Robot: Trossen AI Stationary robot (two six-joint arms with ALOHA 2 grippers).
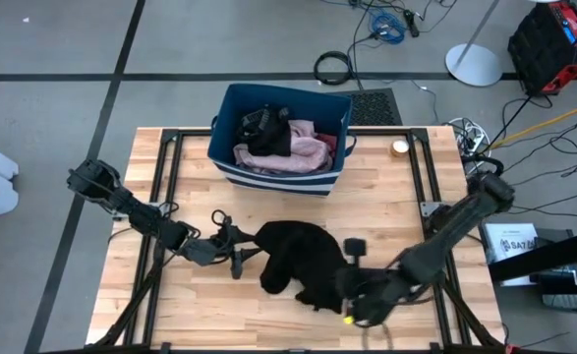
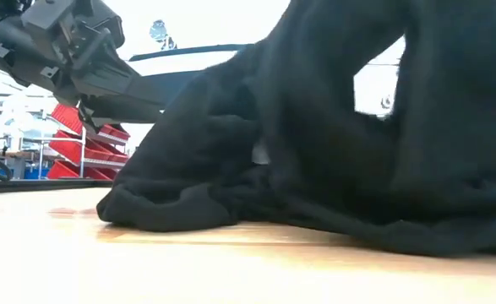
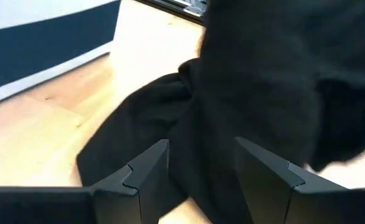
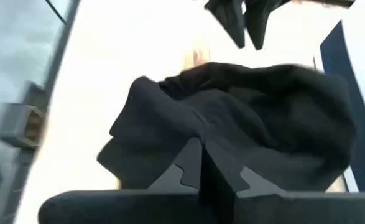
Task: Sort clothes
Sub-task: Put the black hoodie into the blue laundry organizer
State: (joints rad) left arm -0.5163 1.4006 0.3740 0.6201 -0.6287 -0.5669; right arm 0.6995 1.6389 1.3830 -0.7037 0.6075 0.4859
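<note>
You have a big wooden table (image 1: 386, 211) with light planks and a dark metal frame. At its far side stands the dark blue bin with white stripes (image 1: 280, 139), and inside it lie a soft pale pink cloth (image 1: 298, 152) and a black cloth (image 1: 266, 131) piled together. Nearer to you, in the middle of the table, sits a crumpled black fabric garment (image 1: 298, 258), in a soft heap partly lifted off the wood. Your right gripper (image 4: 202, 163) is at the right edge of that heap, and its two dark fingers are pressed together, pinching a fold of the black garment. Your left gripper (image 3: 201, 177) is low over the table at the left edge of the same heap, with its two fingers (image 3: 146, 177) apart and black cloth showing in the gap between them; you cannot tell if they touch it. A small yellow bit (image 1: 348, 318) shows by the right gripper, too small to make out.
</note>
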